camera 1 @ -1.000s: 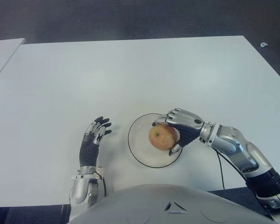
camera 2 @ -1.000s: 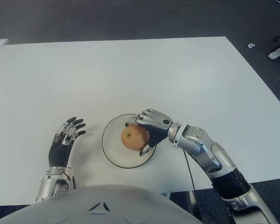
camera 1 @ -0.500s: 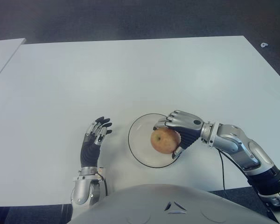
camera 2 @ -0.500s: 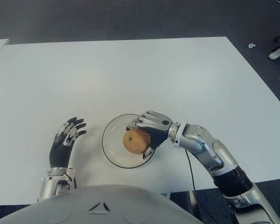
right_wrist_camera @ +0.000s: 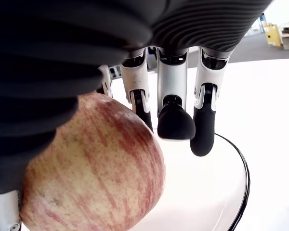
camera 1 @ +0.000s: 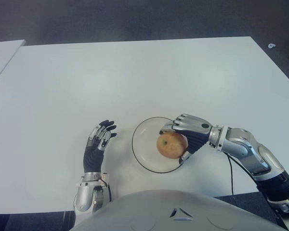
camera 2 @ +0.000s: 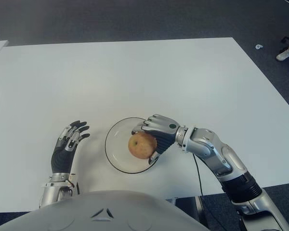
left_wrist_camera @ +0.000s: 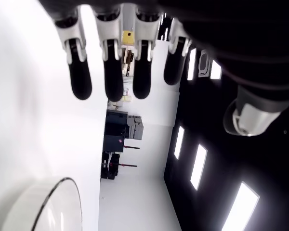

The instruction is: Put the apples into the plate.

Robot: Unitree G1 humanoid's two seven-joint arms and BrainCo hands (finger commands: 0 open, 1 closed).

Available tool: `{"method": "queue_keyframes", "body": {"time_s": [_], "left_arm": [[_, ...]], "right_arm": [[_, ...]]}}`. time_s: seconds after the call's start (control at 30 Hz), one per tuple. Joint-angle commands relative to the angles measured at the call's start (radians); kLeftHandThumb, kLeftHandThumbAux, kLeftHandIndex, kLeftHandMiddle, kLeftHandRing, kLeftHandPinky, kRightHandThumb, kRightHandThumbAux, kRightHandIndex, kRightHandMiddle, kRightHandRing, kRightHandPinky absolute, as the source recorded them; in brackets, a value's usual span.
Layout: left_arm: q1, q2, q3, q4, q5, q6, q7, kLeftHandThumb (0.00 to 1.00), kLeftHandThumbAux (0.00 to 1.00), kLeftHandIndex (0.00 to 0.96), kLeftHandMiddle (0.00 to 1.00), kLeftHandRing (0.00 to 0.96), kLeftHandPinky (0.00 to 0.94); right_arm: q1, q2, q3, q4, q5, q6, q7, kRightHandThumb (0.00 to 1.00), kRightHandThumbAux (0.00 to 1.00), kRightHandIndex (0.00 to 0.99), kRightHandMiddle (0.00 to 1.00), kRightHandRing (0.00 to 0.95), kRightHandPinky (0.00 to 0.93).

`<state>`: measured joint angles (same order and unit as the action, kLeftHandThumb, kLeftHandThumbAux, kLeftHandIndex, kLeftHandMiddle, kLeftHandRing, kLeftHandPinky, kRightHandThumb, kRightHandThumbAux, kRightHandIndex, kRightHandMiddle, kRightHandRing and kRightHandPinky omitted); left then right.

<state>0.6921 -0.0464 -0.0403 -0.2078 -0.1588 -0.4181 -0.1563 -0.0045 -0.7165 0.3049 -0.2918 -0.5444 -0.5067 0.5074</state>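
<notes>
A red-yellow apple [camera 1: 171, 145] sits in the grip of my right hand [camera 1: 189, 134], over the right part of a clear glass plate [camera 1: 145, 139] near the table's front edge. The fingers curl over the apple's top and the thumb closes on its near side. In the right wrist view the apple [right_wrist_camera: 91, 168] presses against the palm, fingertips [right_wrist_camera: 172, 120] reaching past it above the plate [right_wrist_camera: 221, 192]. I cannot tell whether the apple touches the plate. My left hand [camera 1: 98, 142] shows left of the plate, fingers spread and holding nothing.
The white table [camera 1: 135, 77] stretches wide beyond the plate. A second white table's corner [camera 1: 2, 53] shows at far left. Dark floor lies past the far edge. A black cable [camera 1: 229, 166] runs off the front edge by my right forearm.
My right hand has carried the apple slightly to the right and lower over the plate. The left hand has stayed where it was.
</notes>
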Motion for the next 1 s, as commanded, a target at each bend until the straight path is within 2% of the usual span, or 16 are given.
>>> {"method": "queue_keyframes", "body": {"time_s": [0.03,0.3,0.63,1.0], "left_arm": [[0.008,0.014,-0.004,0.008,-0.001,0.012,-0.008,0.303,0.476,0.23,0.251,0.274,0.319],[0.015,0.017,-0.011,0.0,0.005,0.018,0.0,0.311,0.481,0.224,0.249,0.271,0.313],[0.046,0.008,-0.028,-0.057,0.019,0.053,0.023,0.318,0.495,0.219,0.253,0.275,0.321],[0.061,0.014,-0.046,-0.063,0.006,0.027,0.0,0.323,0.506,0.223,0.252,0.272,0.318]], "right_arm": [[-0.005,0.016,0.014,0.046,-0.004,-0.024,-0.015,0.684,0.729,0.46,0.829,0.807,0.792],[-0.03,0.045,0.037,0.127,-0.059,-0.066,-0.067,0.701,0.723,0.439,0.819,0.802,0.783],[-0.046,0.125,0.09,0.32,-0.209,-0.108,-0.27,0.701,0.723,0.438,0.818,0.807,0.809],[-0.065,0.132,0.135,0.429,-0.26,-0.119,-0.37,0.701,0.722,0.438,0.807,0.79,0.783]]}}
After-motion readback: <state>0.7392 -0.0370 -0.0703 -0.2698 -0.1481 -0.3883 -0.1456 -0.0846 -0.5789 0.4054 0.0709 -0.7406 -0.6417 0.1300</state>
